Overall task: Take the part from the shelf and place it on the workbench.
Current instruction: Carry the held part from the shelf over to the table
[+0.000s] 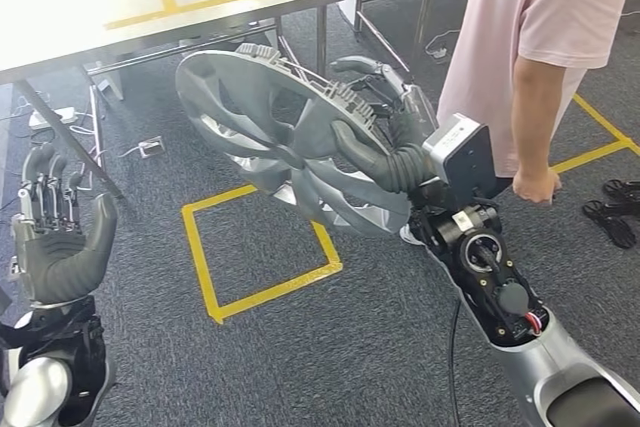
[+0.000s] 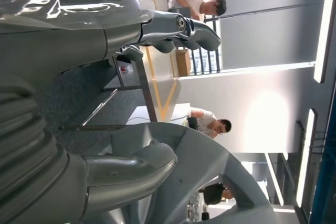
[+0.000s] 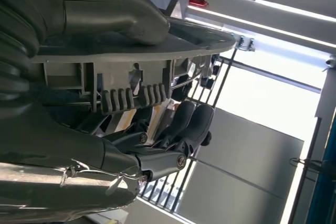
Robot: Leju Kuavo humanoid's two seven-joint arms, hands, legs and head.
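The part (image 1: 249,117) is a large grey spoked wheel cover, held tilted above the carpet near the middle of the head view. My right hand (image 1: 385,147) grips its rim, thumb over one face and fingers behind the other. The right wrist view shows the thumb pressed on the part's rim (image 3: 158,45) and my right hand's (image 3: 79,156) darker fingers beneath the ribbed edge. My left hand (image 1: 56,247) is raised at the lower left, fingers pointing up and apart, holding nothing. Past my left hand (image 2: 79,40), the left wrist view catches the part (image 2: 206,166). The steel workbench (image 1: 151,7) with yellow tape lines stands ahead to the left.
A person in a pink shirt (image 1: 543,37) stands close on the right, one hand hanging near my right wrist. A yellow tape square (image 1: 256,247) marks the carpet under the part. A power strip (image 1: 151,147) and cables lie under the workbench. Black shoes (image 1: 615,212) sit at the far right.
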